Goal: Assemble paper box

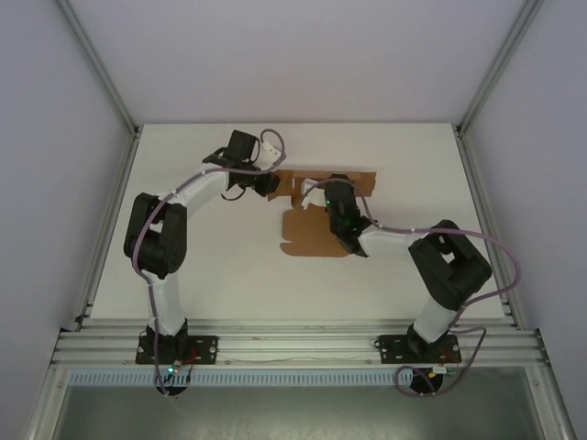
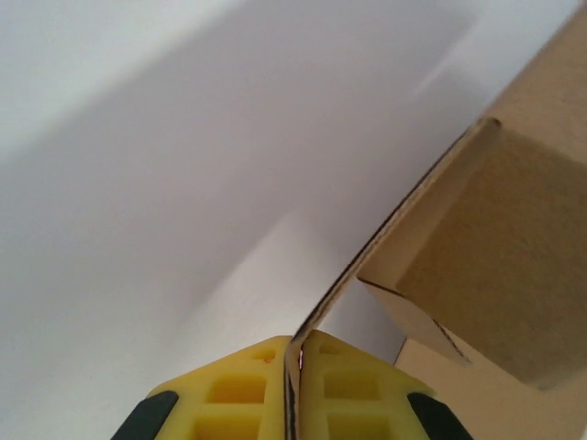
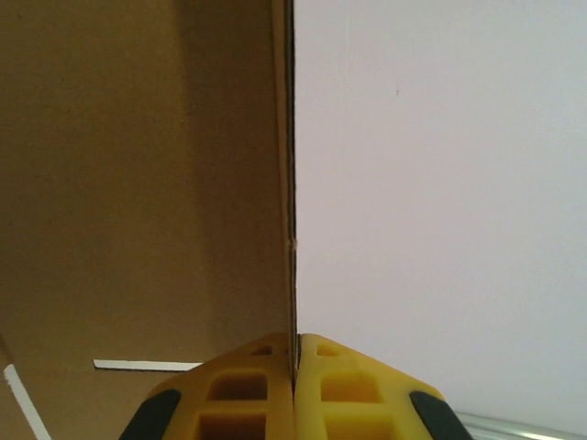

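Observation:
The paper box [image 1: 312,229] is a brown die-cut cardboard sheet, partly folded, at the middle of the white table. My left gripper [image 1: 271,183] is at the sheet's far left corner. In the left wrist view its yellow fingers [image 2: 252,390] are shut on a thin cardboard edge [image 2: 367,261], and a folded flap [image 2: 495,266] stands at the right. My right gripper [image 1: 316,194] is over the sheet's far middle. Its yellow fingers [image 3: 358,390] are shut on an upright cardboard panel [image 3: 138,183] seen edge-on.
The white table [image 1: 211,284] has bare room to the left of the sheet, in front of it and to its right. Aluminium frame posts [image 1: 101,78] rise at the back corners. A metal rail [image 1: 303,344] runs along the near edge.

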Tool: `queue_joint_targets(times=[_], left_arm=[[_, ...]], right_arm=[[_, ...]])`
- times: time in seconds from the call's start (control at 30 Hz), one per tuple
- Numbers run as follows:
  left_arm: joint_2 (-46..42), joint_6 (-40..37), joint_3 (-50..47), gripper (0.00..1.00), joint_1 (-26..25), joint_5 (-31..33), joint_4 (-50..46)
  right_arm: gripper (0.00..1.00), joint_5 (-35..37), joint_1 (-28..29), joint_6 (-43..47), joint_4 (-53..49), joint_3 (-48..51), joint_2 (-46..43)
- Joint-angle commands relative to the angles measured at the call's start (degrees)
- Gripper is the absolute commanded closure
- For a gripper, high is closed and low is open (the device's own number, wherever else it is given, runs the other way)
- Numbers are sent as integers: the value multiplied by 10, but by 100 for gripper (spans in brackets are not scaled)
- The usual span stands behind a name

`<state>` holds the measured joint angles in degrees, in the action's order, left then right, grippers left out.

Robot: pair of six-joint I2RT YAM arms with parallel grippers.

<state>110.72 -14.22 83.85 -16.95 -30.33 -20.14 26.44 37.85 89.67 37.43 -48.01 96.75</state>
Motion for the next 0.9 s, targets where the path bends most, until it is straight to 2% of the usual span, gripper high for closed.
queue_joint_targets(times=[0.0,0.07,0.17,0.2,0.33,0.4,0.53,0.63,0.7,0.83,0.87], left_arm=[[-36,114,-40,100,-16,158,118],[-42,181,-68,100,-26,194,166],[-38,250,-103,100,-44,186,219],[-38,255,-117,100,-51,173,242],[-49,281,-152,100,-90,190,277],[-56,305,-172,100,-101,174,302],[-68,348,-201,100,-105,164,333],[-69,377,-208,100,-106,120,359],[-68,377,-218,99,-108,87,388],[-68,341,-221,98,-106,159,327],[-71,329,-228,93,-101,153,315]], right_arm=[[100,23,25,-48,9,4,7],[100,39,38,-78,-5,-1,18],[100,68,58,-114,-11,-14,46],[100,81,61,-122,-9,-20,59],[100,102,63,-142,16,-29,89],[100,104,66,-159,7,-34,93],[100,96,66,-182,5,-34,95],[100,91,66,-190,7,-28,94],[100,86,67,-189,13,-22,94],[100,78,62,-178,22,-10,89],[100,74,59,-177,23,-6,87]])
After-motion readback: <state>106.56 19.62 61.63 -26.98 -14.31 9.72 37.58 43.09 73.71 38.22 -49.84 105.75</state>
